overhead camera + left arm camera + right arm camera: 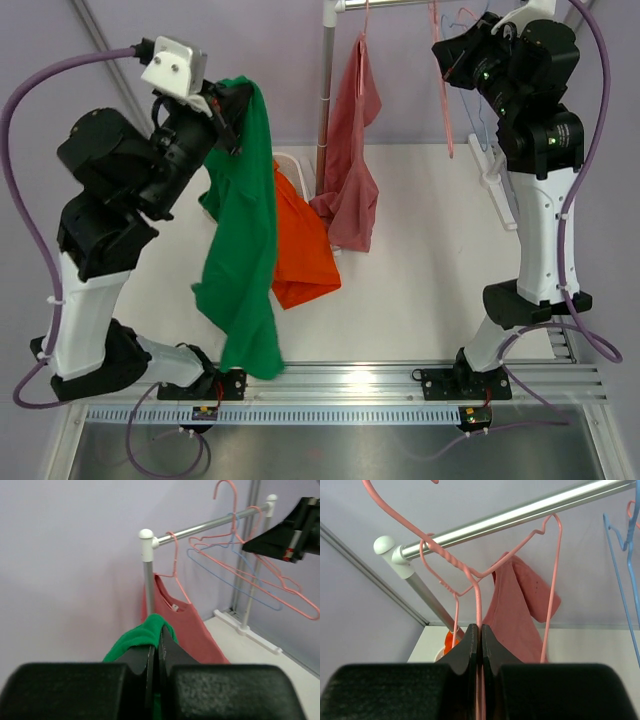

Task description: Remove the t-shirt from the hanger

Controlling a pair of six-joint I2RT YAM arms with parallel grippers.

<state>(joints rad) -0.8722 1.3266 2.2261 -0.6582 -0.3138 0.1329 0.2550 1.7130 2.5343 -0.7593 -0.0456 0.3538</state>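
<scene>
The white counter [420,300] is smooth and matte. A metal rack [326,90] stands along its far edge, with a round polished rail capped in white plastic.

The green t-shirt [245,260] hangs high over the left side of the counter, and its hem trails down towards the near edge. It is thin knit cotton, limp and deeply folded. I judge it to be light and soft. It would slide off smooth wire but catch at the collar or a sleeve. A bunched pinch near the neckline or shoulder seam should grip best, because a single layer would stretch and slip.

A pink t-shirt [350,190] of similar soft cloth hangs from the rail near the middle of the far edge on a second hanger [175,560]. An orange garment [300,250] lies crumpled at the centre of the counter.

The pink hanger [479,605] is thin, springy coated wire with a twisted neck. It is bare and sits towards the far right corner. The green shirt therefore appears to be already free of it.

The left claw [155,647] is pinched tight on a bunch of the green t-shirt, which bulges over its tips. The right claw [479,630] is clamped on the wire of the pink hanger, with the jaws nearly touching.
</scene>
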